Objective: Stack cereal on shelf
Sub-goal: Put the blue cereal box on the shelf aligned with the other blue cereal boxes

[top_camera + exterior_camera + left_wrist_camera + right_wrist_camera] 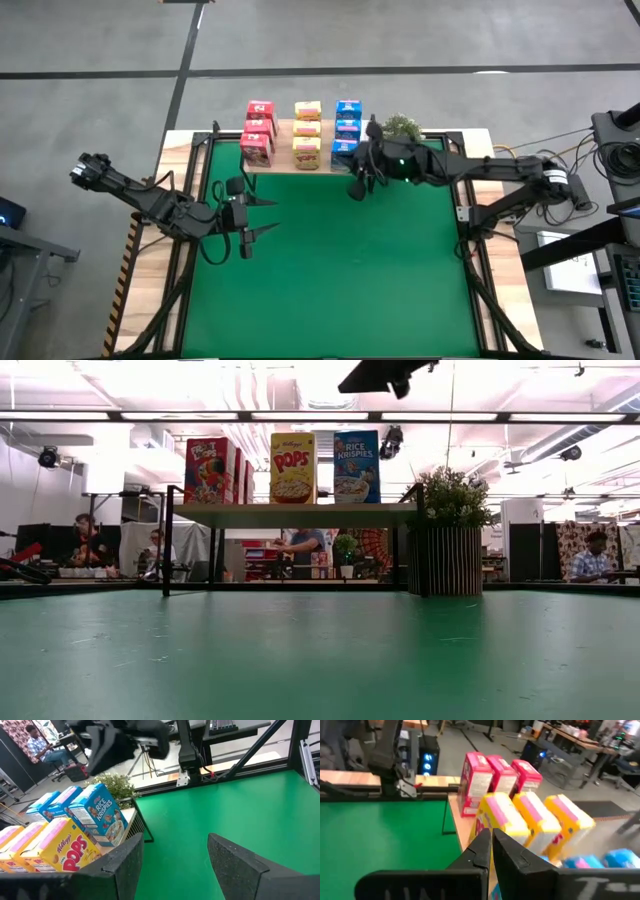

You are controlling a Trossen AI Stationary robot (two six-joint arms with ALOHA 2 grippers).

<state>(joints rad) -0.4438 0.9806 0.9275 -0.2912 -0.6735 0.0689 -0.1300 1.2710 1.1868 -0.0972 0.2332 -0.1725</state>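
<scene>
Nine cereal (303,134) boxes fill shelf (280,163) beside plant (402,126); left fingers (122,865) parted, right fingers (517,857) clenched

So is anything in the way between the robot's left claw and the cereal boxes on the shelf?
Nothing visible. The left gripper hangs open over bare green table, and the gap to the shelf holding the cereal boxes looks clear.

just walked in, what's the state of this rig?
All nine cereal boxes sit on the shelf in three rows: pink-red, yellow, blue. The right gripper is shut and empty, next to the blue row. The left gripper is open over bare green table, holding nothing. The stacking looks finished.
</scene>
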